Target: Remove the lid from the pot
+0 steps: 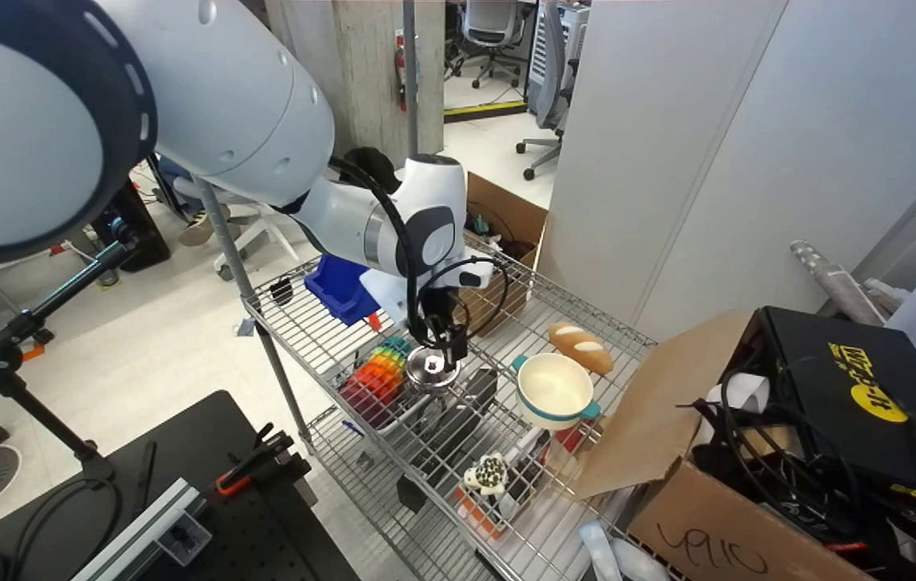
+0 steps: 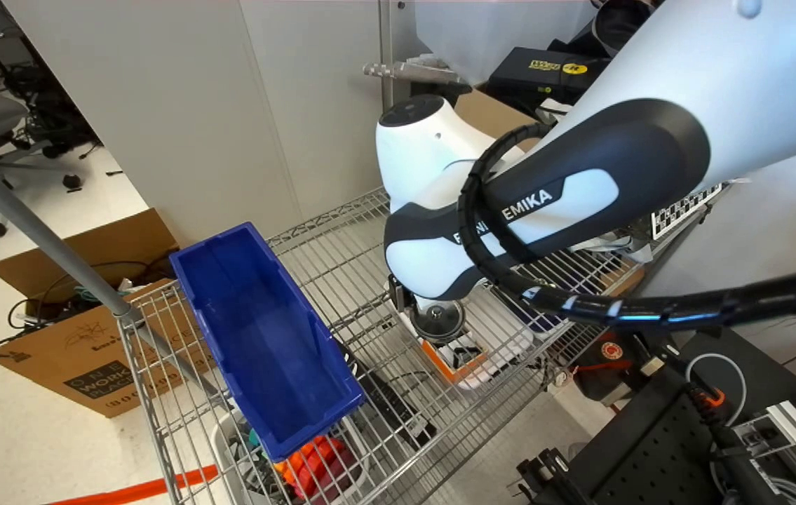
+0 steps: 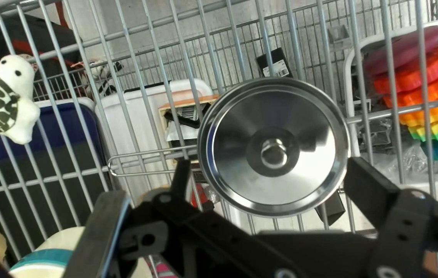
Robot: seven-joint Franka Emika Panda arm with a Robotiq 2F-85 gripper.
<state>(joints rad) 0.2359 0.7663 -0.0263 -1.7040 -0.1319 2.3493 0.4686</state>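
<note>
The round silvery lid [image 3: 238,181], with a small shiny knob [image 3: 274,153] at its centre, sits level on the pot in the wrist view. The lid also shows in both exterior views [image 1: 428,367] [image 2: 438,322]. The pot's body is mostly hidden under the lid; its long wire handle [image 3: 111,166] sticks out to the left in the wrist view. My gripper [image 3: 268,163] is open and empty, one finger to each side of the lid's near half. The right finger overlaps the lid's edge in the picture; I cannot tell whether it touches. In an exterior view the gripper [image 1: 451,339] is just over the lid.
All stands on a wire shelf [image 1: 393,436]. A cream-white bowl with teal handles [image 1: 556,386], a bread loaf [image 1: 581,348] and a turtle plush [image 1: 487,474] are on it. A blue bin [image 2: 264,337] stands at one end. A rainbow-coloured stack [image 3: 421,92] lies below the wires.
</note>
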